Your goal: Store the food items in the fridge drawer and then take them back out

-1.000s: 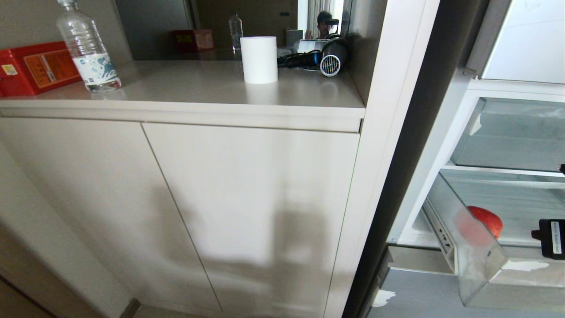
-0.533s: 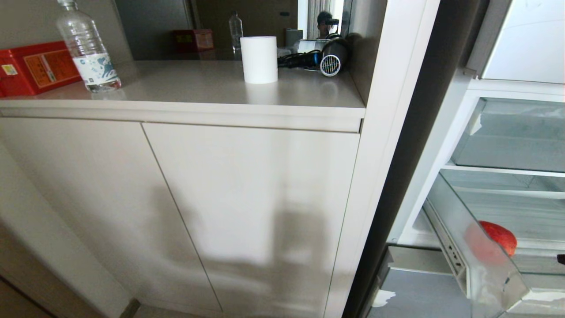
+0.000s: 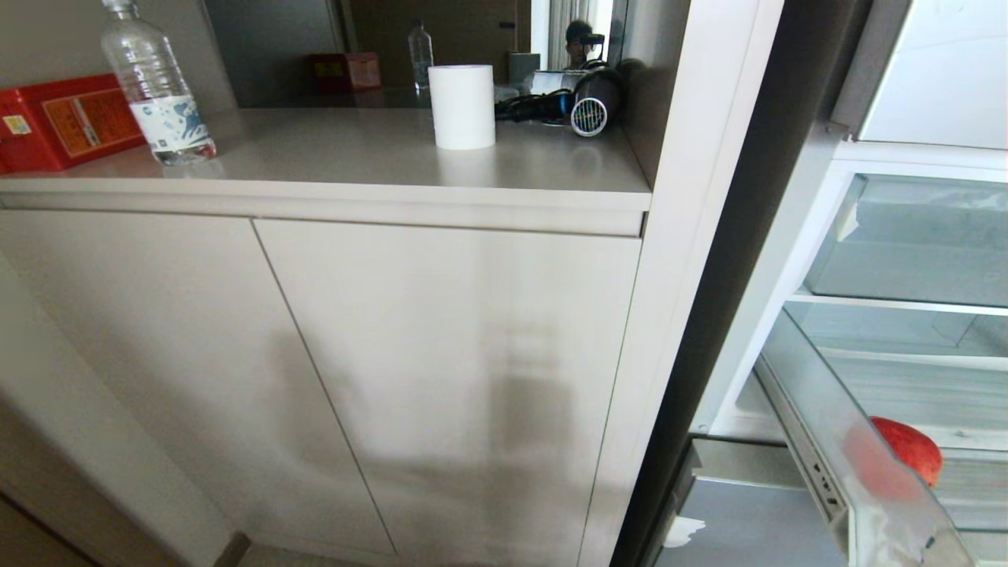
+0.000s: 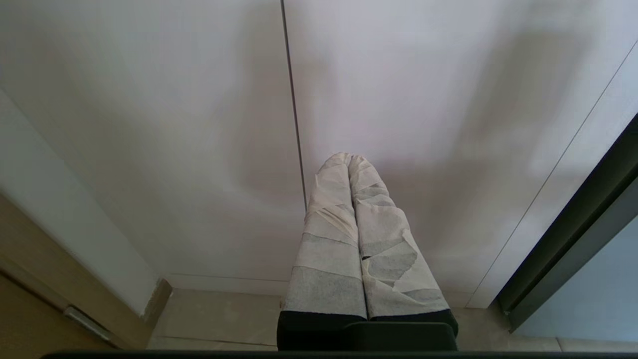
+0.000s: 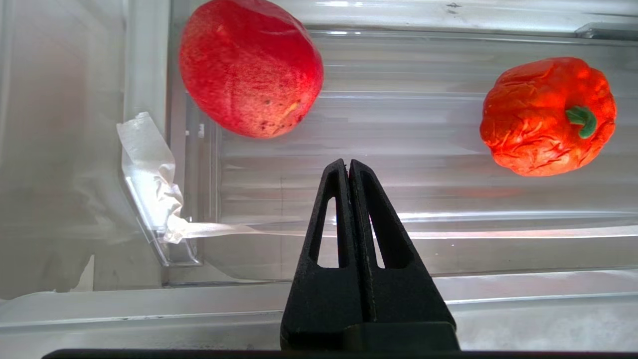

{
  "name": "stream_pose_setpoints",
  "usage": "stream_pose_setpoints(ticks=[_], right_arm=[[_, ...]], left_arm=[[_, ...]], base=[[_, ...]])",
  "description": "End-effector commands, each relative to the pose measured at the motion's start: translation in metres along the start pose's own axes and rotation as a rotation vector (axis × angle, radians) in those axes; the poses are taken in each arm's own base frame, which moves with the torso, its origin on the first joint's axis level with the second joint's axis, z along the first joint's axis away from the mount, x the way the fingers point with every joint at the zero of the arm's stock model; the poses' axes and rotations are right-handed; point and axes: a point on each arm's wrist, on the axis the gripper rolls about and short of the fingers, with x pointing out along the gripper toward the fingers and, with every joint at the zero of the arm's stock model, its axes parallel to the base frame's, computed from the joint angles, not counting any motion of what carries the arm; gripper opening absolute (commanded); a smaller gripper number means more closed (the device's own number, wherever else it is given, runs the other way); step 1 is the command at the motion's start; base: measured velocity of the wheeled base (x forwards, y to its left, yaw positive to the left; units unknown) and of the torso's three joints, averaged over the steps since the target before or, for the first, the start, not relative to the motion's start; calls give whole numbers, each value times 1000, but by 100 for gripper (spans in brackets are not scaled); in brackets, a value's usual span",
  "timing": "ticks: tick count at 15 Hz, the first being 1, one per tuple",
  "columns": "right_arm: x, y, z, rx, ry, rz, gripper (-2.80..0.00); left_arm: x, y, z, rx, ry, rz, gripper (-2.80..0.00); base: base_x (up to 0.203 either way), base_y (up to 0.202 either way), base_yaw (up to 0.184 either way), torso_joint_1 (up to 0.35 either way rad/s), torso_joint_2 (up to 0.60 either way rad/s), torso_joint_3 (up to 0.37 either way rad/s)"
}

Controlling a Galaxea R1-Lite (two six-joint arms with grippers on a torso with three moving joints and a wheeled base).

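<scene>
**A:** Where are the food items?

**B:** Both lie on the ribbed floor of the wide, clear plastic fridge drawer (image 5: pixel 349 209). In the right wrist view the smooth red apple (image 5: pixel 250 67) sits at the upper left of the frame, and the wrinkled bright-orange bell pepper (image 5: pixel 548 115) with a green stem sits at the upper right. They are well apart. In the head view only the apple (image 3: pixel 907 450) shows, at the lower right, behind the drawer's clear side wall (image 3: pixel 866 441).

**A:** And the tools?

**B:** The black right gripper (image 5: pixel 348 167) is at the lower centre of its own view, over the drawer's front part, fingers clenched together and grasping nothing. It touches neither item. The left gripper (image 4: pixel 348 158), wrapped in pale tape, is parked before the beige cabinet doors (image 4: pixel 398 99), fingers pressed together, holding nothing.

**A:** Anything else?

**B:** On the beige countertop (image 3: pixel 354 157) at the top of the head view stand a clear plastic water bottle (image 3: pixel 153 87), a red box (image 3: pixel 63 118), a white paper roll (image 3: pixel 462 106) and a black hairdryer (image 3: pixel 583 106).
</scene>
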Motion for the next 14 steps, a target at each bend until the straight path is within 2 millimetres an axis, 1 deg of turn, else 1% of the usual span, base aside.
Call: stream_pose_setpoints(ticks=[1,4,10,11,14], right_arm=[[1,0,-2,-1,11,-3,-280],[-5,-1,-9,-7,58,-4,-280],[-15,-3,-14,-4,40,1,-280],[-15,-2,-12,2,18,12,-280],[-11,-1,9,27,-156,30,-280]], left_arm=[[0,0,0,1,0,0,-280],[0,0,0,1,0,1,-280],[0,0,0,1,0,1,-280],[0,0,0,1,0,1,-280],[0,0,0,1,0,0,-280]], base=[[0,0,0,0,0,0],[0,0,0,0,0,0],[0,0,0,0,0,0],[0,0,0,0,0,0],[0,0,0,0,0,0]])
